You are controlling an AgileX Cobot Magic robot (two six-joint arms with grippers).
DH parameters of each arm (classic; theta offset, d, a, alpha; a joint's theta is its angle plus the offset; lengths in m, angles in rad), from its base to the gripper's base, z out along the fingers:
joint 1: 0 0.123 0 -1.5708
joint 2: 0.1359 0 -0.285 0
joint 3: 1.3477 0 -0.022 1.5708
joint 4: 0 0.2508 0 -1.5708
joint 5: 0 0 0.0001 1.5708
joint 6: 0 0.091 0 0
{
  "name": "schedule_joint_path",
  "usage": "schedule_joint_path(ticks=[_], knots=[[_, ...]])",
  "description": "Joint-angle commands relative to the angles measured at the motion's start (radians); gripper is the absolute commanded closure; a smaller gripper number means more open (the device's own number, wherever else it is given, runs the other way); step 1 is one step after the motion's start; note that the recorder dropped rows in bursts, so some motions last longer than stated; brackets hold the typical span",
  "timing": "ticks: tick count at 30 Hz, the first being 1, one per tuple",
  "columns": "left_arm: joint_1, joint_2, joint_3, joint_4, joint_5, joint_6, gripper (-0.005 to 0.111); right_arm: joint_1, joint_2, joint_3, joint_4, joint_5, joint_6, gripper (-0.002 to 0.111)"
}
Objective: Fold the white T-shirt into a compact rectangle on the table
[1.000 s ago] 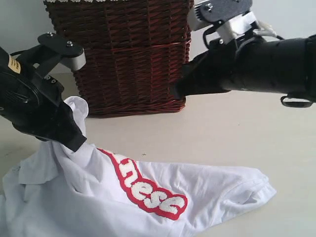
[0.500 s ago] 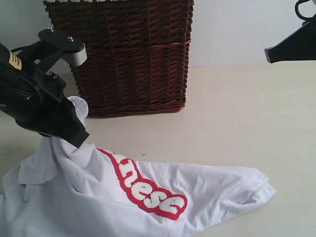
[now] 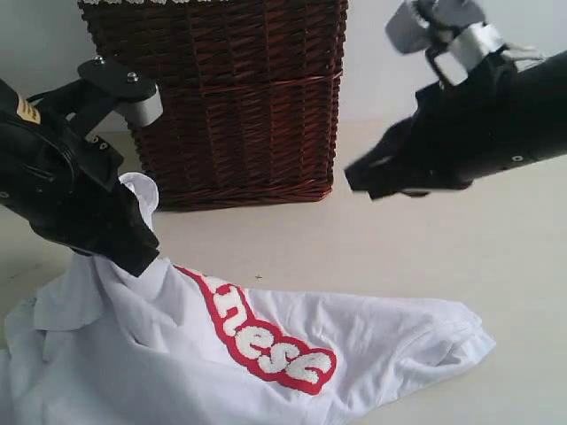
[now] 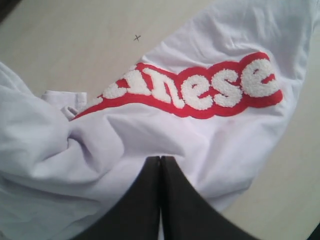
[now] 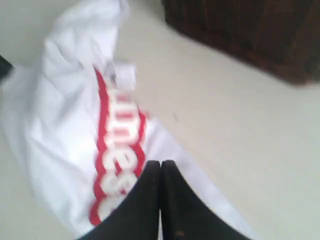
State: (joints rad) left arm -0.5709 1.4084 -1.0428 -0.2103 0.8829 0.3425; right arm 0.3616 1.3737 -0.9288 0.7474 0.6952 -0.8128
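Exterior view tells you most of it: the white T-shirt [image 3: 372, 341] is a rumpled heap on the tabletop [image 3: 461, 257], in front of the wicker basket [image 3: 248, 106], nowhere near a rectangle yet. Its long axis runs across the view, from a bunched-up peak on the left out to a flatter, tapered end on the right, and the red band [image 3: 266, 345] with the fuzzy letters slants along it. The left tool [image 3: 142, 257] hovers near that peak. Its fingers are pressed together with no cloth drawn up to the tip, so I'd say it's empty. The right tool [image 3: 359, 181] hangs in the air with fingers together and nothing between them, well clear of the cloth, just off the basket's right side. The thing that matters: the shirt's free right end lies below the right tool and nearer the camera, so the right arm is clearly the closer one to it. My guess is that the next move is the right tool parting its fingers and coming down on that end, so the two arms can pull the shirt flat along its length once the left one has hold of it too.
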Motion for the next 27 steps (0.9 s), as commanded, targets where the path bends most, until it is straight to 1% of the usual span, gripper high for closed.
schedule_joint_path(ticks=[1,2,3,4,5,6,7,10,14,18,19,21,22,25,27], knots=[[0.003,-0.005,0.000,-0.011,0.007,0.046,0.107,-0.012,0.044,-0.088,-0.619,0.150,0.504,0.107],[0.003,-0.002,0.002,-0.013,0.007,0.050,0.107,-0.012,0.047,-0.073,-0.672,0.158,0.541,0.099],[0.003,0.001,0.002,-0.013,0.003,0.050,0.107,-0.012,0.049,-0.058,-0.660,0.153,0.527,0.092],[0.003,0.006,0.002,-0.018,-0.006,0.052,0.107,-0.012,0.068,-0.028,-0.593,0.138,0.455,0.077],[0.003,0.009,0.002,-0.018,-0.006,0.055,0.107,-0.012,0.085,-0.015,-0.578,0.134,0.437,0.068],[0.003,0.016,0.002,-0.018,0.001,0.057,0.107,-0.012,0.133,0.003,-0.579,0.117,0.441,0.057],[0.003,0.018,0.002,-0.023,0.004,0.059,0.107,-0.012,0.158,0.007,-0.579,0.101,0.439,0.056],[0.003,0.029,0.010,-0.047,0.015,0.094,0.107,-0.012,0.256,0.010,-0.556,0.052,0.385,0.057],[0.003,0.034,0.010,-0.047,0.015,0.096,0.107,-0.012,0.372,0.010,-0.543,0.047,0.366,0.057],[0.003,0.034,0.010,-0.047,0.015,0.096,0.107,0.032,0.433,0.010,-0.543,-0.036,0.344,0.058],[0.003,0.034,0.010,-0.047,0.015,0.096,0.107,0.048,0.441,0.010,-0.545,-0.057,0.344,0.061],[0.003,0.034,0.010,-0.047,0.015,0.096,0.107,0.073,0.448,-0.003,-0.579,-0.062,0.343,0.072],[0.003,0.034,0.010,-0.047,0.015,0.096,0.107,0.092,0.450,-0.015,-0.610,-0.054,0.343,0.082],[0.003,0.034,0.010,-0.047,0.015,0.096,0.107,0.128,0.450,-0.058,-0.675,0.010,0.345,0.108],[0.003,0.034,0.015,-0.047,0.015,0.096,0.107,0.140,0.445,-0.077,-0.690,0.040,0.345,0.108]])
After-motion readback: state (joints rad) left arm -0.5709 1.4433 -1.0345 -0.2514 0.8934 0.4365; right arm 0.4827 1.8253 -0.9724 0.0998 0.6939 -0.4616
